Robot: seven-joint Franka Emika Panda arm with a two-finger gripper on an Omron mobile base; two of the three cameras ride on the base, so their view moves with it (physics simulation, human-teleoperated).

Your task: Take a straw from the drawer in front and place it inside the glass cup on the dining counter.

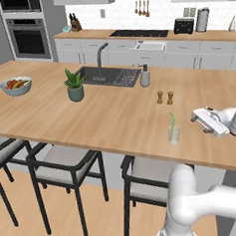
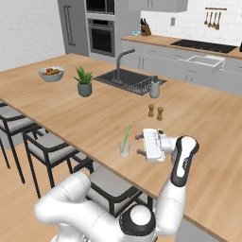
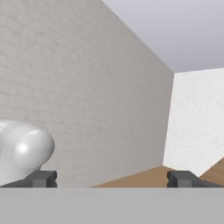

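A clear glass cup (image 1: 174, 135) (image 2: 124, 148) stands near the front edge of the wooden dining counter (image 1: 105, 116) (image 2: 80, 113). The green straw (image 1: 172, 120) (image 2: 127, 133) stands inside it and leans a little above the rim. My gripper (image 1: 199, 124) (image 2: 139, 144) hovers just right of the cup at about its height, lying level and pointing toward it. Its jaws are open and nothing is between them. In the hand view the fingertips (image 3: 41, 178) stand wide apart, facing a pale brick wall. The drawer stands open under the back counter.
Two small shakers (image 1: 165, 97) (image 2: 155, 111) stand behind the cup. Farther back are a soap dispenser (image 1: 145, 76), the black sink (image 1: 108, 75) with its tap, a potted plant (image 1: 75, 86) and a fruit bowl (image 1: 16, 85). Stools (image 1: 68, 163) line the counter's front edge.
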